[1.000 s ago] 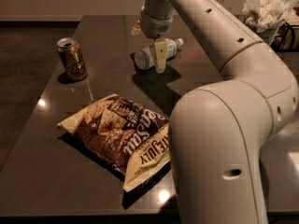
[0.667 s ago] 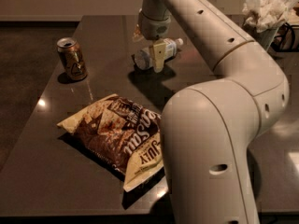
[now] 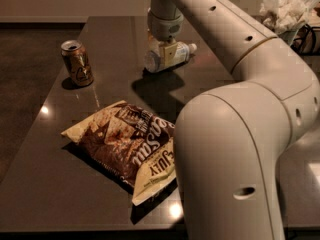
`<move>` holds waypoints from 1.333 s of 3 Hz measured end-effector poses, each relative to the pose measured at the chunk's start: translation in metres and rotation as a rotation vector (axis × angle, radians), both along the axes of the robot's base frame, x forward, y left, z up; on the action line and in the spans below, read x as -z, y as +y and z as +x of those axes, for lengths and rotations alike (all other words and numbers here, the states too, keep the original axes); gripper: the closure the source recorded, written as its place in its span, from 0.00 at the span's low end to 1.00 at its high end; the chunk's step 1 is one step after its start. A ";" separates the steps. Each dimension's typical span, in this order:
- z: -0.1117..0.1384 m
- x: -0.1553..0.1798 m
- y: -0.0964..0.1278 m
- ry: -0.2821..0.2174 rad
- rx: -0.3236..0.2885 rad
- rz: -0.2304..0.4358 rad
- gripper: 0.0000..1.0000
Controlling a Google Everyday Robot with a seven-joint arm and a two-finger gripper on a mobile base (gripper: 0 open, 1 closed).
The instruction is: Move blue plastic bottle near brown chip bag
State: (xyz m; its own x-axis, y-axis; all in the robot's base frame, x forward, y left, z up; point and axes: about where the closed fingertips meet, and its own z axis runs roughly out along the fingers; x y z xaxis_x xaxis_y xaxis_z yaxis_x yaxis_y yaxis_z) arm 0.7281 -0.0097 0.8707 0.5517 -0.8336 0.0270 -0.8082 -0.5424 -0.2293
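Observation:
The blue plastic bottle (image 3: 153,60) lies on its side at the back middle of the dark table (image 3: 60,154), its white cap (image 3: 193,48) pointing right. My gripper (image 3: 166,54) comes down from above and is closing on the bottle's middle, with one pale finger (image 3: 173,54) across its front. The bottle rests on the table. The brown chip bag (image 3: 125,146) lies flat at the front middle, well in front of the bottle.
A gold-brown drink can (image 3: 77,62) stands upright at the back left. My large white arm (image 3: 240,134) fills the right side and hides the table there. Crumpled white paper (image 3: 287,9) sits at the far right back.
The gripper and bottle have stayed almost in place. The arm's elbow in the foreground has shifted slightly left.

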 end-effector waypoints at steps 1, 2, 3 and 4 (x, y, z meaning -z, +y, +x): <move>-0.033 -0.016 -0.007 0.001 -0.030 0.008 0.87; -0.084 -0.027 -0.011 0.023 -0.079 0.042 1.00; -0.127 -0.020 -0.015 0.075 -0.124 0.054 1.00; -0.159 -0.010 -0.019 0.122 -0.163 0.044 0.82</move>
